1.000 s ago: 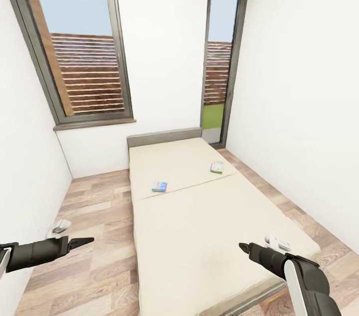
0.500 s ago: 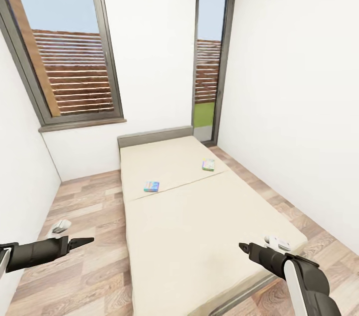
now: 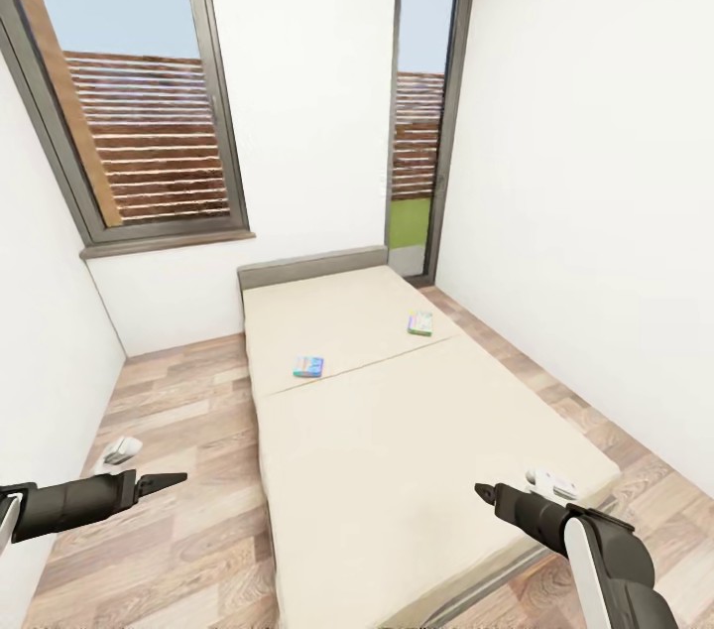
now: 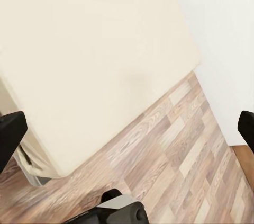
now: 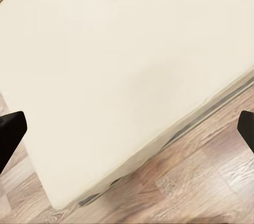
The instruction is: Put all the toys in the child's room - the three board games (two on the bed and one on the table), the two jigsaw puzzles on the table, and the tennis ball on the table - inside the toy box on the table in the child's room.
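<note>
A long cream bed [image 3: 397,431] runs away from the robot toward the far wall, its grey headboard [image 3: 312,267] sitting below and between a big window [image 3: 129,93] and a narrow glass door [image 3: 421,113]. Two board games lie flat on the bed's far half, well apart from each other: a blue one [image 3: 308,367] near the bed's left edge, just beyond the seam across the mattress, and a green one [image 3: 420,323] nearer the bed's right edge, closer to the headboard.

The left gripper [image 3: 164,482] hangs over the wood floor [image 3: 178,470] to the left of the bed, holding nothing; in its wrist view the fingers [image 4: 10,134] stand wide apart. The right gripper [image 3: 486,493] hovers over the near end of the bed, also with nothing in it, its fingers [image 5: 10,134] spread wide in its own wrist view. Both are well short of the board games.
</note>
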Robot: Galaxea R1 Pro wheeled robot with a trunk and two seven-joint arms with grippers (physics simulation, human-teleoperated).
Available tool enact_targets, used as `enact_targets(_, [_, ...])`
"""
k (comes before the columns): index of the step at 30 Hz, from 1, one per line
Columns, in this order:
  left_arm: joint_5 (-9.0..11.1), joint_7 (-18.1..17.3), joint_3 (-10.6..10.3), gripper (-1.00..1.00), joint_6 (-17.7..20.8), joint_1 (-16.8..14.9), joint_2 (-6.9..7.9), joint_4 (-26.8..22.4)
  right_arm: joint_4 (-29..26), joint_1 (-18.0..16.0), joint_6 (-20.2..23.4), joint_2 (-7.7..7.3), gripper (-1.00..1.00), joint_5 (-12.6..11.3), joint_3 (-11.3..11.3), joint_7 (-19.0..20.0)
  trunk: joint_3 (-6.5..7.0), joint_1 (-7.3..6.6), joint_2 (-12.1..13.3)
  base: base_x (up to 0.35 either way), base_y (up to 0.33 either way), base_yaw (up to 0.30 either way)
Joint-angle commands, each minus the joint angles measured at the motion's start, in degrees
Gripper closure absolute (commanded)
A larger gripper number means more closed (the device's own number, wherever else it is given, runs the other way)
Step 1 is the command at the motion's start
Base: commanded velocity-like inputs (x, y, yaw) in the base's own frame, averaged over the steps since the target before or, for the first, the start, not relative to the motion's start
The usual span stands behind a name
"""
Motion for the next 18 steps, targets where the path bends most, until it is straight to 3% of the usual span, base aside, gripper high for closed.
enact_targets(1, [-0.05, -0.24, 0.05, -1.0, 0.54, -0.06, -0.02, -0.01, -0.05, -0.07, 0.28, 0.06, -1.0, -0.25, -0.14, 0.06, -0.17, 0.04, -0.14, 0.0, 0.027, 0.0])
enact_targets(11, [-0.05, -0.2, 0.05, -1.0, 0.54, -0.06, -0.06, -0.01, -0.07, -0.06, 0.17, 0.17, -1.0, -0.25, -0.13, 0.06, -0.3, 0.04, -0.14, 0.016, 0.139, 0.0])
enact_targets(18, [-0.05, -0.2, 0.05, -1.0, 0.54, -0.06, -0.02, -0.01, -0.08, -0.05, 0.15, 0.22, -1.0, -0.25, -0.13, 0.04, -0.31, 0.04, -0.14, 0.022, 0.043, 0.0])
